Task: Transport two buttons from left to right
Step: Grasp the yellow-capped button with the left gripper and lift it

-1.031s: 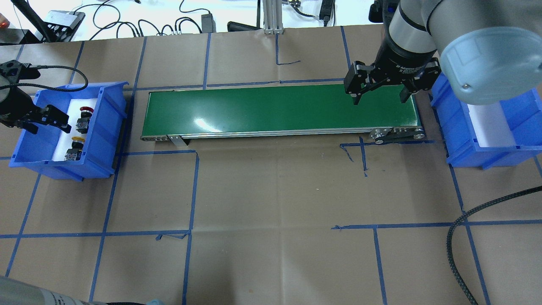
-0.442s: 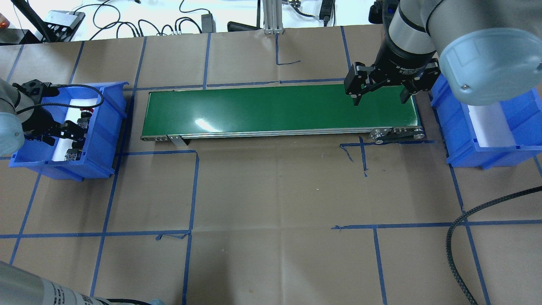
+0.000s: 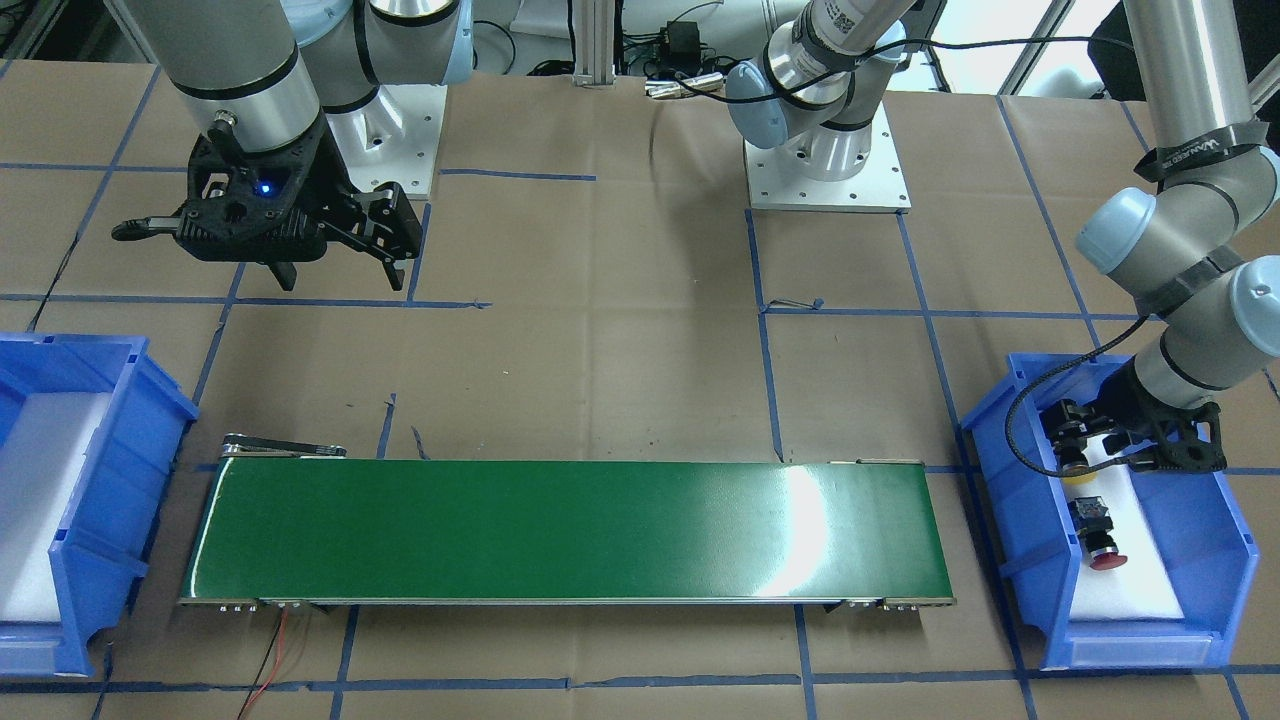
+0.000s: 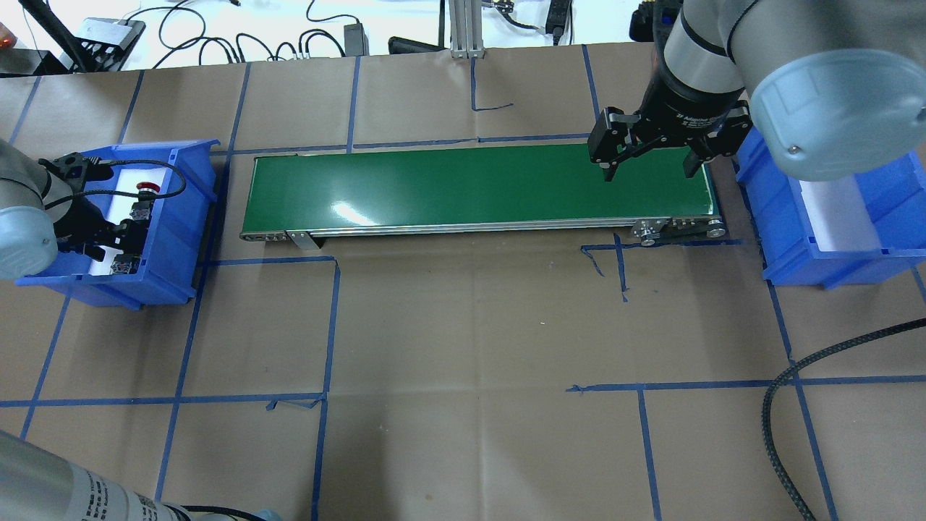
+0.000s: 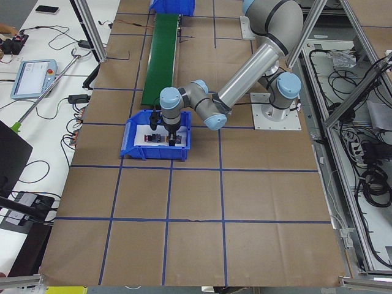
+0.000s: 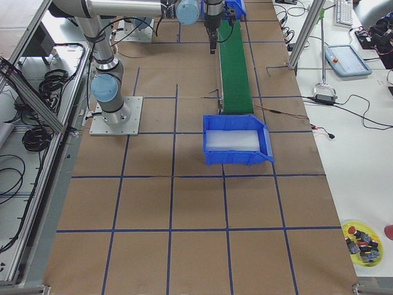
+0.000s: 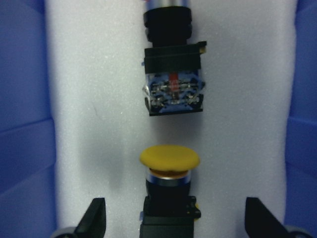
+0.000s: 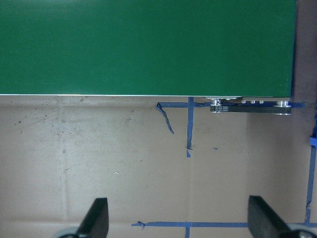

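Brown-papered counter [image 4: 463, 325] is carrying a green conveyor [image 4: 470, 181] along its far side. One blue bin is sitting at each end of it: left bin [image 4: 184, 217] by the left edge, right bin [image 4: 785, 246] by the right edge.

Progress: nothing is counting as delivered yet. Both buttons are lying on their sides on the white foam in the left bin, in line, close but not touching. Red button [image 3: 1098, 540] is lying toward the far edge, yellow button [image 7: 169, 158] toward the robot's edge. Right bin is showing only its white liner, and the belt is showing only glare.

Left jaws are hanging low inside the left bin, spread wide. Fingertips [image 7: 96, 220] are straddling the yellow button's black body with a clear gap on each side, gripping nothing.

Right jaws are also spread wide and holding nothing, hovering over the paper on the robot's side of the conveyor's right end, just beside the right bin.

My read: the first pick is just starting, on yellow. Closing, lifting and moving it across are all remaining, probably via the belt with the right arm waiting to receive. Same cycle is then pending for red, so I'm calling it roughly zero of two.
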